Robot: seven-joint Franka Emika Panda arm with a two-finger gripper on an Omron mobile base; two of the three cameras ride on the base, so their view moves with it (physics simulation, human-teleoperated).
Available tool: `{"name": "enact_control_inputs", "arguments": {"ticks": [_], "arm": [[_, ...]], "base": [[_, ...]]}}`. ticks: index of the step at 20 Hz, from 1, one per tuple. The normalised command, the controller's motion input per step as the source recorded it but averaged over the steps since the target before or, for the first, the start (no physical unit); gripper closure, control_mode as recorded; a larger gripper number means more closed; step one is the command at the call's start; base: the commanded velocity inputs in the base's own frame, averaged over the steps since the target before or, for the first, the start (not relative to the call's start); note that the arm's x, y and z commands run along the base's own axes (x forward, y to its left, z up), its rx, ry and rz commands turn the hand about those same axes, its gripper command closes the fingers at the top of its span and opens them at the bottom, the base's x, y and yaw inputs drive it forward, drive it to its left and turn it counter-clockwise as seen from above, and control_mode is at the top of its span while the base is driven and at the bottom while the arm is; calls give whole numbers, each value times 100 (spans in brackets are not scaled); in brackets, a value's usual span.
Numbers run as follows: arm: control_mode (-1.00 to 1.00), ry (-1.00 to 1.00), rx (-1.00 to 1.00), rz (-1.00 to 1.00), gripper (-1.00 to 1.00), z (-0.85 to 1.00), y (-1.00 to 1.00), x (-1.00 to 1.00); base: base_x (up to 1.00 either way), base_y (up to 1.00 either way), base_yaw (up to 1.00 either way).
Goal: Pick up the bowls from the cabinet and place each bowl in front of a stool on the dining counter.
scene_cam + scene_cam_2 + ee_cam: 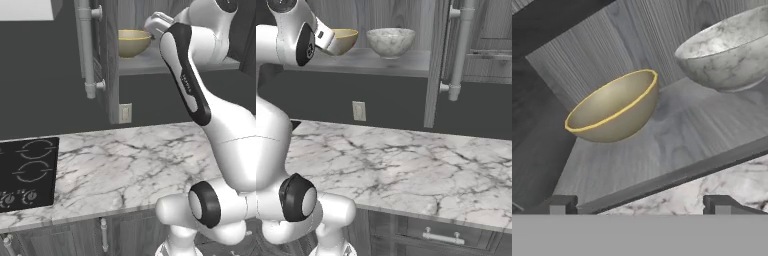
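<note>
While you look along the hand view, the glossy mustard-yellow round bowl sits upright on the grey inner shelf of the dark grey wood-grain wall cabinet, and the white-grey marbled stone-look bowl stands beside it on the same shelf, the two apart. You see the two-finger gripper spread wide with nothing between its tips, short of the shelf's front edge and not touching either bowl.

You can read no brand or label on the bowls or the cabinet. Small dark lettering runs along the white arm link in the left base view, too small for you to make out.

From the left base view you get the yellow bowl with the white hand just beside its rim, the marbled bowl hidden behind the arm, and a black cooktop set into the white marble worktop below. From the right base view you get both bowls, the yellow one partly covered by the hand and the marbled one fully clear, plus the open cabinet door with its long cylindrical metal handle. Both base views show you a pale wall outlet under the shelf.
</note>
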Motion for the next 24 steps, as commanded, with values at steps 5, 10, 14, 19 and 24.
{"name": "enact_control_inputs", "arguments": {"ticks": [5, 10, 14, 19, 24], "arm": [[-100, 3, 0, 0, -100, 6, 11, 39], [-100, 0, 0, 0, -100, 0, 4, 30], [-100, 0, -1, -1, -100, -6, 3, 27], [-100, 2, -1, 0, -100, -15, 16, 34], [-100, 4, 0, 0, -100, -6, 18, 36]], "base": [[0, 0, 0], [0, 0, 0], [0, 0, 0], [0, 0, 0], [0, 0, 0]]}}
